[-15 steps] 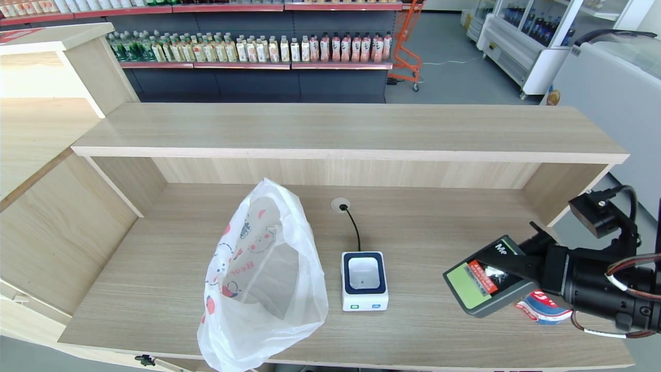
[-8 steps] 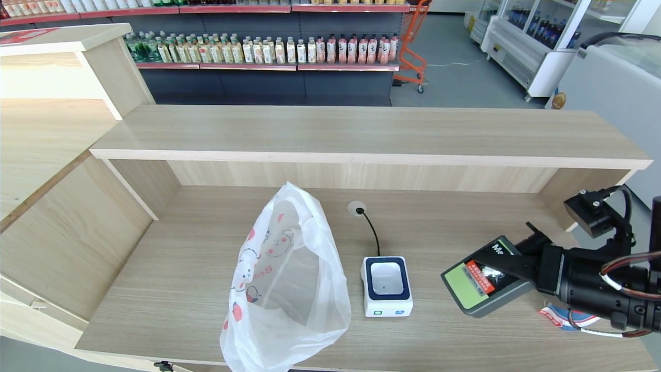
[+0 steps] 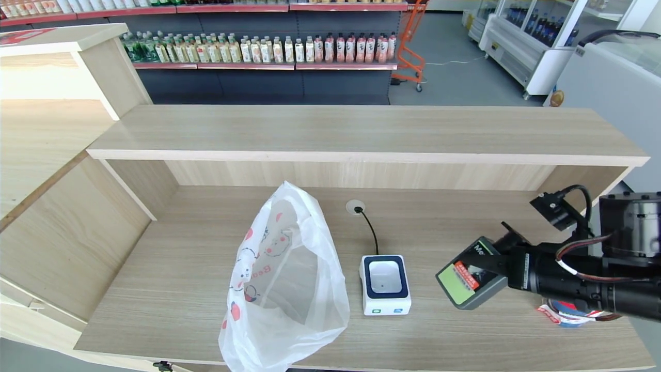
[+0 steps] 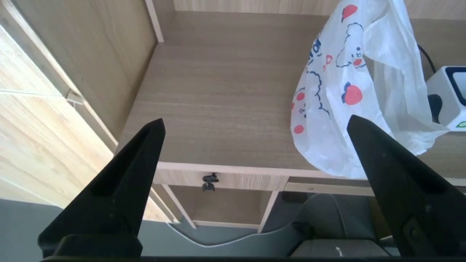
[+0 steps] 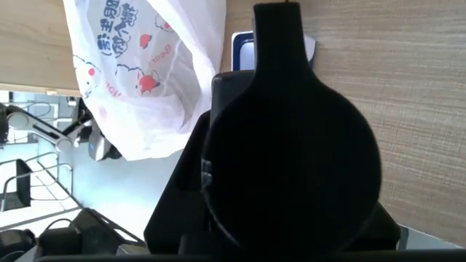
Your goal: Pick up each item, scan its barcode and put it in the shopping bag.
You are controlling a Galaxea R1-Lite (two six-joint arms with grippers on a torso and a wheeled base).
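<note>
My right gripper (image 3: 490,263) is shut on a flat dark grey box (image 3: 467,276) with a green and red face, held tilted above the counter to the right of the scanner. The white scanner (image 3: 384,284) with a dark blue rim sits at the counter's middle, its cable running back to a hole. A translucent white shopping bag (image 3: 286,284) with red cartoon prints stands open left of the scanner; the bag (image 4: 357,87) and the scanner's corner (image 4: 453,98) lie beyond my left gripper (image 4: 255,182), which hangs open off the counter's front edge. In the right wrist view the dark box (image 5: 291,145) blocks most of the scanner.
A red, white and blue packet (image 3: 565,312) lies on the counter (image 3: 165,279) under my right arm. A raised wooden ledge (image 3: 361,132) runs along the back, with side walls at both ends. Shelves of bottles stand beyond it.
The head camera has shifted a little. My right gripper has carried the box slightly lower and leftward, toward the scanner, and the arm's wrist has turned.
</note>
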